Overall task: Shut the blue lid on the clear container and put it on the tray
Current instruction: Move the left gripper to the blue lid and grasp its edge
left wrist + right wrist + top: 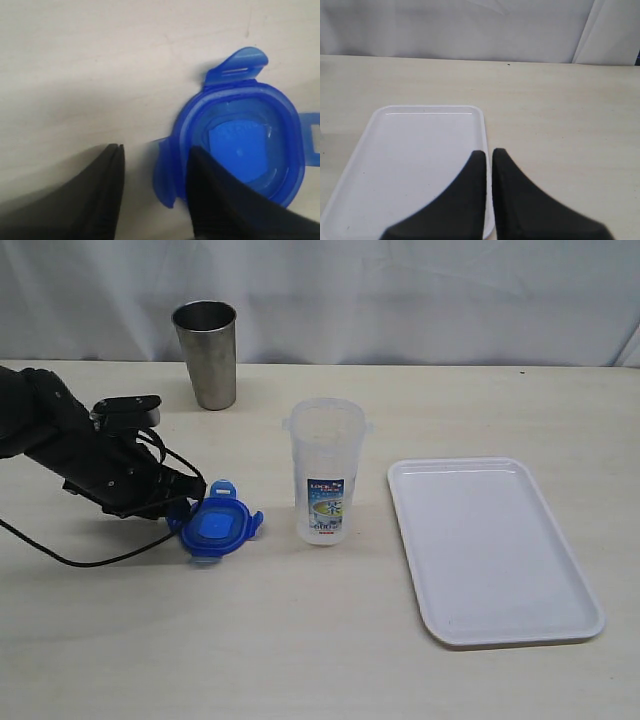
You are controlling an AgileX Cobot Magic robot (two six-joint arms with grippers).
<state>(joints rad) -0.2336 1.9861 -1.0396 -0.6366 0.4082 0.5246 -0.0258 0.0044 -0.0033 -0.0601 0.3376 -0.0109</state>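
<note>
Steel cup [205,353] set on a pale table [300,640]
The cup is stood upright near the table's far edge, and a white curtain [420,290] is hung just behind it.

Perhaps "LOCK" on clear container [327,455]

L gripper [156,150] astride blue lid [240,145] rim

Left arm [60,440] reaches in low, wrist tipped downward. The left claw [155,150] has its fingers [107,200] parted, with a clear gap between the tips. Over to the right claw [488,152]: its tips are pressed nearly together, just a thin slit showing.
</note>
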